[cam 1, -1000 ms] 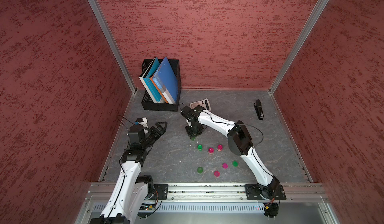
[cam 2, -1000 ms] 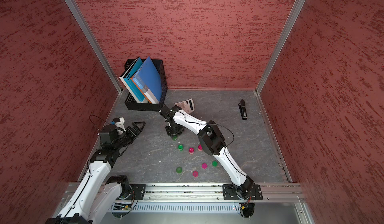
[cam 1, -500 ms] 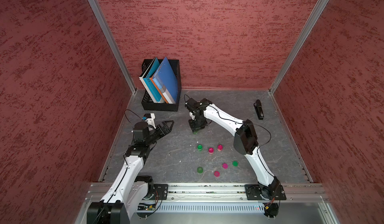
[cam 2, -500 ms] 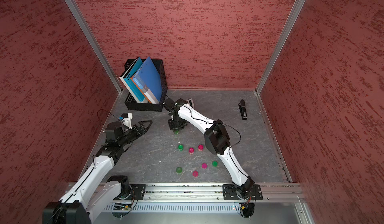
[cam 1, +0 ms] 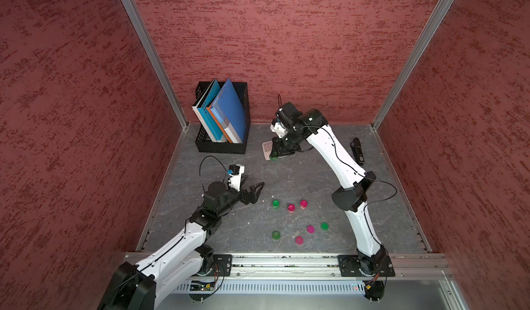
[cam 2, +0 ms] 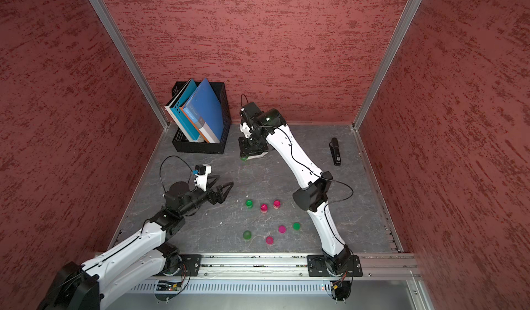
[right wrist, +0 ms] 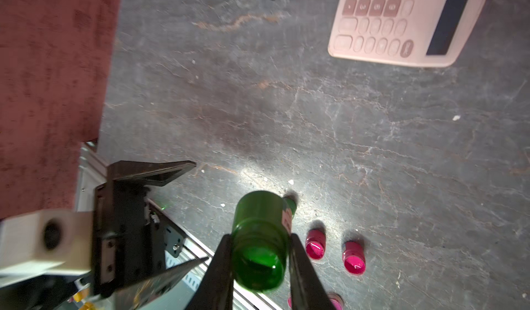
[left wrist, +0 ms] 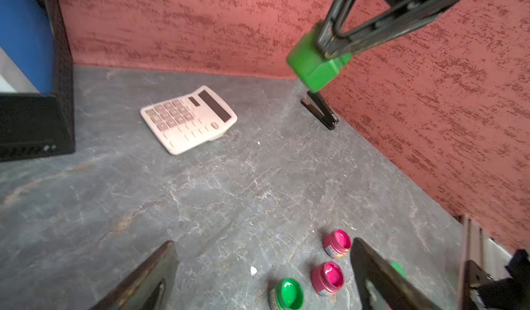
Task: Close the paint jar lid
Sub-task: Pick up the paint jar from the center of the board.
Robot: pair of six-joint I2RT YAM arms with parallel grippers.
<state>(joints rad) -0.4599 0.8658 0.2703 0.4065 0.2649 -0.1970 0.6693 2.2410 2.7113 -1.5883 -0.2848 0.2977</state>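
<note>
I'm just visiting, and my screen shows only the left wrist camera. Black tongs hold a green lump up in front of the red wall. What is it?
Observer: A green paint jar, clamped in the right gripper. The right wrist view looks into its open mouth: nothing covers it.
Operator: So what would close it? I see just three open jars standing.
Observer: Both top views show four loose lids lying nearer the robot's base than those jars: two green, two pink.
Operator: And what fills that black box?
Observer: Both top views show several books leaning in it, the frontmost one blue.
</note>
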